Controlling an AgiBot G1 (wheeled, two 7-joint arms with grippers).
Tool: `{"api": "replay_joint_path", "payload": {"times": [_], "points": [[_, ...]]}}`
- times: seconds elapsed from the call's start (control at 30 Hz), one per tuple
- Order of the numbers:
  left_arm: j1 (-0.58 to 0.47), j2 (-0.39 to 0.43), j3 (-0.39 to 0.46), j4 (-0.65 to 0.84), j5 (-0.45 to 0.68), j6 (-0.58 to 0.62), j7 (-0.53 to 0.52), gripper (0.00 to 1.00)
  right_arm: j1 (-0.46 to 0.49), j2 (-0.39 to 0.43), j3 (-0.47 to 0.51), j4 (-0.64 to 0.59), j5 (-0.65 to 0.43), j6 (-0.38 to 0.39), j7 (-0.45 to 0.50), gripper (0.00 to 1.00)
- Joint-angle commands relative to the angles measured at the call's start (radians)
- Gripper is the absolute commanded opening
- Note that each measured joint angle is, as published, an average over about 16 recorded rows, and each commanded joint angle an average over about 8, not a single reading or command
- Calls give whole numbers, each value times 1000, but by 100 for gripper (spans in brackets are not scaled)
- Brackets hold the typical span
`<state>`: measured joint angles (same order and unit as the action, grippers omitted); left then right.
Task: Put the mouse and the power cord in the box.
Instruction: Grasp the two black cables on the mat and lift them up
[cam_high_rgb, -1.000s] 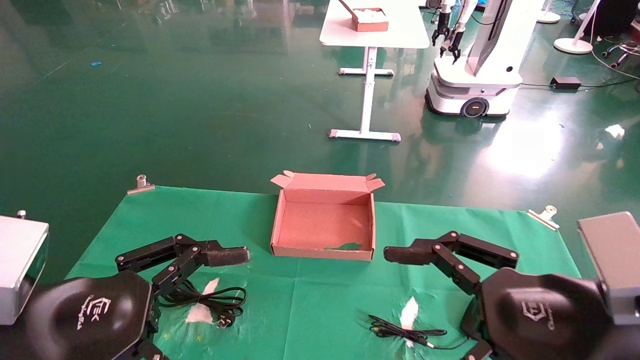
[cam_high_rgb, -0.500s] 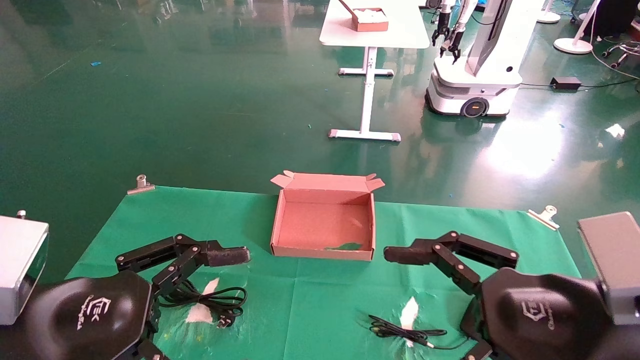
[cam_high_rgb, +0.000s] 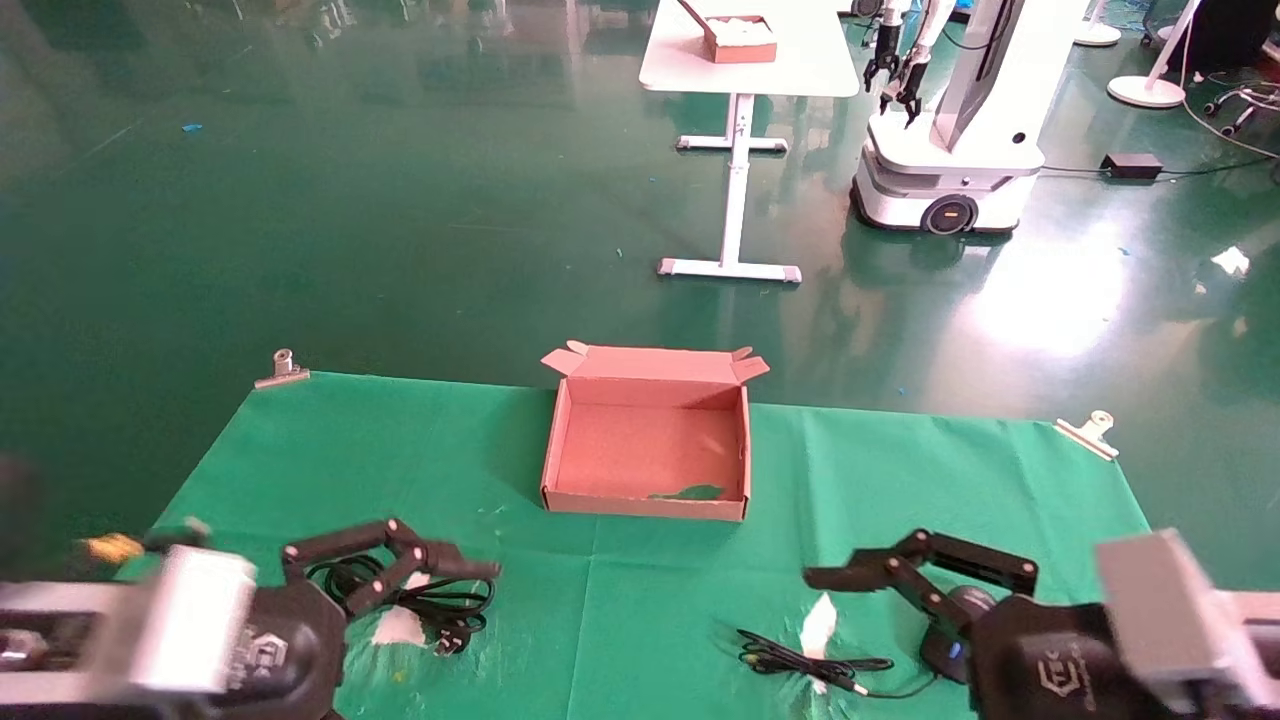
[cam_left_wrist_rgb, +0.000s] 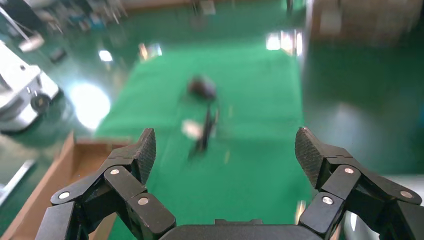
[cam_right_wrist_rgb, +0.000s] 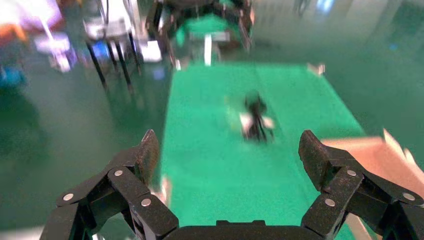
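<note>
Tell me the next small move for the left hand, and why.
Probably lower the open left hand onto the power cord. The cord lies loose on the green cloth just below it, the box is empty, and neither hand holds anything.

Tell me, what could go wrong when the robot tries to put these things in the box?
1. The power cord lies in loose loops, so a loop might dangle over the box wall.
2. The mouse sits half hidden under the right tool, and its thin cable could trail outside the box.
3. The light box could slide if the open left tool bumps it.
</note>
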<state>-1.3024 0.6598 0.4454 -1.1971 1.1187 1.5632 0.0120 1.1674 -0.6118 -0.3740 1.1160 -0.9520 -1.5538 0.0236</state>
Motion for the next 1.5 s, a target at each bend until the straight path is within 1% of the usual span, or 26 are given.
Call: {"api": "replay_joint_path", "payload": {"times": [0.03, 0.13, 0.27, 0.4, 0.53, 0.67, 0.8, 1.03, 1.27, 1.3, 1.33, 1.37, 1.4, 1.5], "points": [[-57, 8, 43, 15, 98, 17, 44, 100, 27, 4, -24, -34, -49, -22, -36, 100], [-149, 58, 131, 105, 246, 15, 141, 100, 92, -22, -82, -136, -169, -9, -119, 100], [-247, 145, 221, 294, 395, -10, 265, 100, 170, -90, -151, -295, -325, 33, -232, 100], [-313, 233, 270, 511, 496, -76, 378, 100, 229, -184, -206, -454, -445, 87, -340, 100], [-352, 312, 297, 695, 573, -194, 475, 100, 276, -284, -247, -605, -524, 143, -445, 100], [-371, 374, 315, 822, 625, -315, 540, 100, 314, -366, -273, -735, -572, 195, -533, 100], [-383, 415, 327, 910, 654, -391, 591, 100, 344, -422, -287, -841, -599, 240, -605, 100], [-394, 456, 337, 1017, 674, -452, 669, 100, 377, -475, -298, -969, -621, 299, -699, 100], [-396, 475, 336, 1086, 672, -473, 721, 100, 390, -498, -300, -1041, -625, 319, -755, 100], [-397, 476, 336, 1093, 672, -474, 728, 100, 391, -500, -299, -1049, -624, 319, -760, 97], [-397, 477, 337, 1100, 673, -475, 733, 100, 391, -501, -299, -1055, -624, 320, -765, 89], [-398, 478, 338, 1106, 674, -476, 738, 95, 391, -502, -299, -1062, -623, 320, -768, 80], [-398, 479, 338, 1110, 676, -477, 742, 87, 391, -503, -298, -1066, -623, 320, -770, 67], [-402, 484, 342, 1128, 681, -484, 752, 50, 393, -506, -298, -1085, -622, 322, -775, 30]]}}
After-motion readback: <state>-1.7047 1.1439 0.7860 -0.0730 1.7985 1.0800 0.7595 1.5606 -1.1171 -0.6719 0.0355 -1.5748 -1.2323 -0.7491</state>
